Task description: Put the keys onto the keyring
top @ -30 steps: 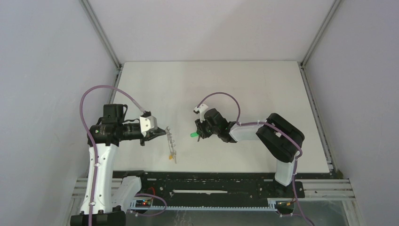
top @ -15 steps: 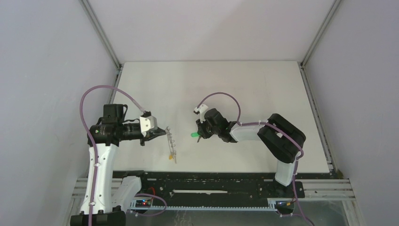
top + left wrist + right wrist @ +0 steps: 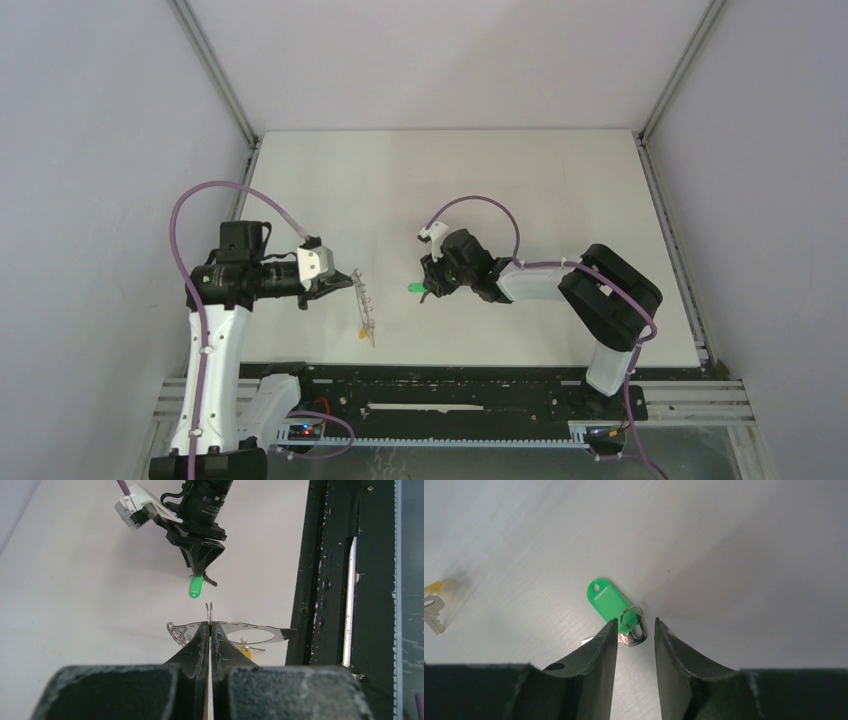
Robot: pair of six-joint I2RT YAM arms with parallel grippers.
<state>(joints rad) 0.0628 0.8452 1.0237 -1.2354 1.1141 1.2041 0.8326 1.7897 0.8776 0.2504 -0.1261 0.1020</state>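
Open table [image 3: 520, 180] separates the keyring [image 3: 366, 308] from the green key [image 3: 411, 288]; grey walls [image 3: 100, 150] hem three sides.

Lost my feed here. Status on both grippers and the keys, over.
Left gripper shut on keyring. Right gripper open, straddling green key on table. Yellow key by keyring. Nothing between green key and keyring.

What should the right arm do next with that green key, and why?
Probably close the right gripper on the green key. Its jaws stand open on either side of the key's small ring, and the key lies on the table, not yet gripped. The left gripper is shut on the keyring, so only the key is missing.
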